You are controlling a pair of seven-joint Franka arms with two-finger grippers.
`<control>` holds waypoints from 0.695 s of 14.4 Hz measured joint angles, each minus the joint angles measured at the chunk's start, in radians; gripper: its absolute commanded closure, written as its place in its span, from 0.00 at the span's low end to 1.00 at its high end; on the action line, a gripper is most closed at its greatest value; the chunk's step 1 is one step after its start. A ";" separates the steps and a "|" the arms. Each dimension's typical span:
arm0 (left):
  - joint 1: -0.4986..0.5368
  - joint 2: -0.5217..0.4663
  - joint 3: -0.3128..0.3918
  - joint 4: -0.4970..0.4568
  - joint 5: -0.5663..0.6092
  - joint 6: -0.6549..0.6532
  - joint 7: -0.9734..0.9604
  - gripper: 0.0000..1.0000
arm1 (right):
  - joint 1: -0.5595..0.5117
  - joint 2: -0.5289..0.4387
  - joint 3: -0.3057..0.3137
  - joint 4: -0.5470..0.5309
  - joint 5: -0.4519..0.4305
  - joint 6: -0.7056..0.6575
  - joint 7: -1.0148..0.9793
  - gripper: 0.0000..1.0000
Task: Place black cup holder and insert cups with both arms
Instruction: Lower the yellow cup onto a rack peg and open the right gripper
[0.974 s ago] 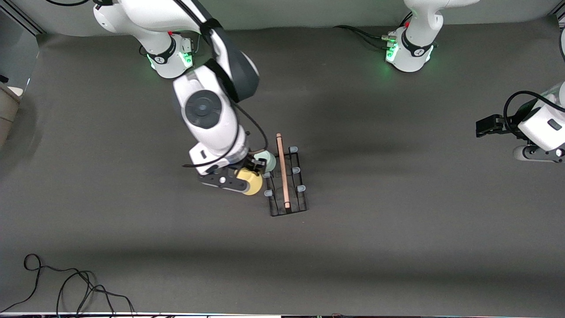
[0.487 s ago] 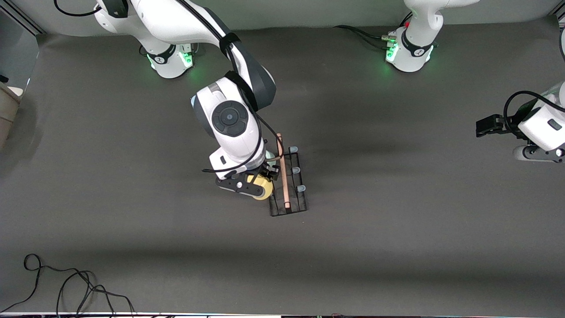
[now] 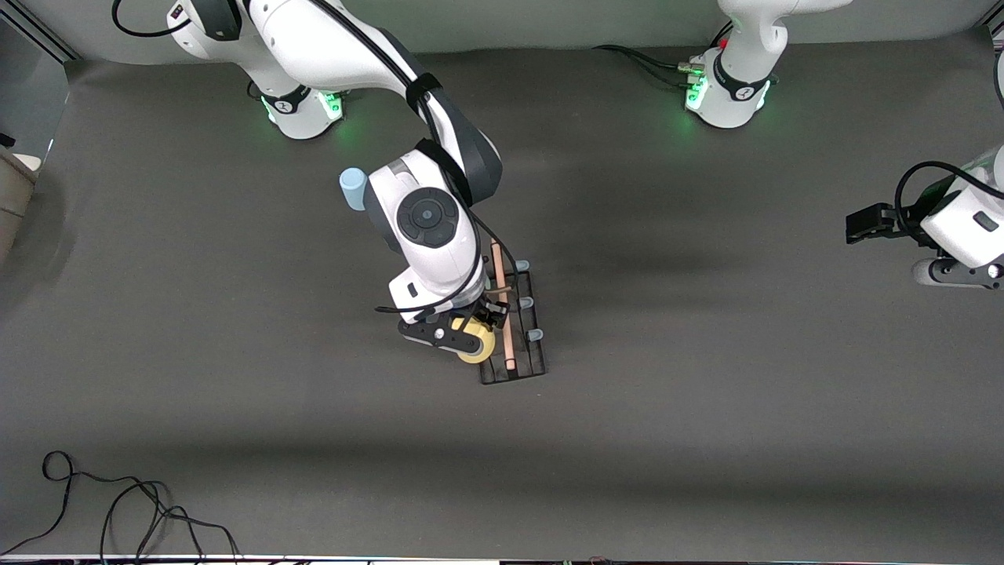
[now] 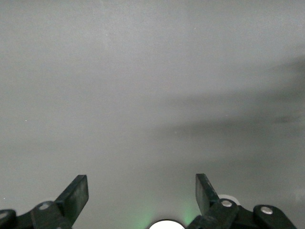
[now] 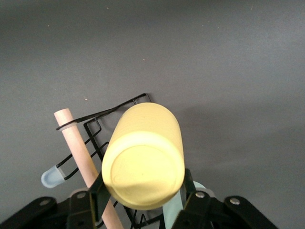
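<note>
Step in hand: second cup going onto the rack. Right gripper (image 3: 473,333) clamped on the yellow cup (image 3: 476,345), held over the end of the black cup holder (image 3: 514,369) nearest the front camera, on the side toward the right arm's end of the counter (image 3: 706,431). In the right wrist view the yellow cup (image 5: 143,157) shows its closed base to the camera, mouth pointing down and away toward the wire frame.

The holder stands mid-counter, wooden rod handle (image 3: 502,314) on top; three blue-capped pegs (image 3: 534,335) show bare on its other side. The light blue cup (image 3: 352,189) stands on the counter, farther from the front camera, beside the right arm.

Next move, as I judge it: line the cup mouth over a free peg and lower it before letting go.

Left gripper (image 4: 141,191) waits, spread wide and empty, over bare counter at the left arm's end.

Hard to make out: the target peg sits under the cup and gripper. Only a pale green sliver (image 5: 172,210) shows beside the yellow cup, likely the sage cup.
</note>
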 measured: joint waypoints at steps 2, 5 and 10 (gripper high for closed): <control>0.000 0.000 0.000 0.000 0.000 0.000 0.000 0.00 | 0.000 0.022 0.000 0.000 0.000 0.026 0.002 0.65; 0.000 0.000 0.000 0.000 0.000 0.000 0.000 0.00 | 0.000 0.056 0.000 0.000 0.000 0.046 0.003 0.21; 0.001 0.000 0.001 0.000 0.000 0.000 0.000 0.00 | -0.002 0.063 -0.007 0.019 0.000 0.064 0.003 0.00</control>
